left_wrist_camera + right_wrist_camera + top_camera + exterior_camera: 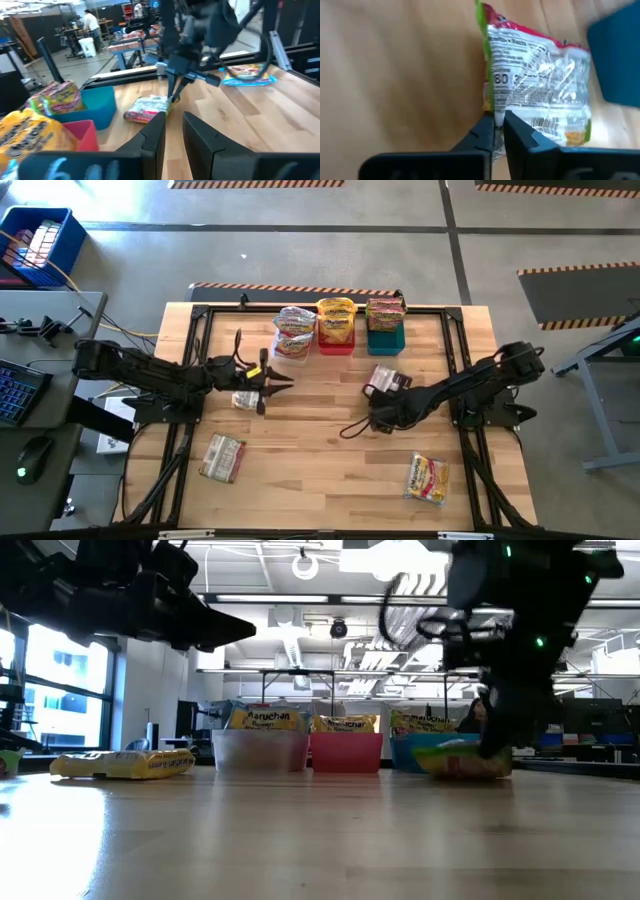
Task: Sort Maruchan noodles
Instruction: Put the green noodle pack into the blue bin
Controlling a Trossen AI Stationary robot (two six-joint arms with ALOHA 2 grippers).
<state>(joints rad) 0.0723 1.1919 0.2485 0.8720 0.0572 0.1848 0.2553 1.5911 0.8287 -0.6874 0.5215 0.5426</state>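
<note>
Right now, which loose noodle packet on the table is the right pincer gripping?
The reddish-pink and green packet beside the teal bin; the right pincer is shut on its edge. The other loose packets lie free on the table.

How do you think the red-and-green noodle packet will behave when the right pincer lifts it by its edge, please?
The packet is crinkly film, so it will probably sag and swing below the right pincer, which is shut on its thin edge seam only. The film looks glossy, so it may slip. It looks light for its size, and lying flat it should neither roll nor tip.
</note>
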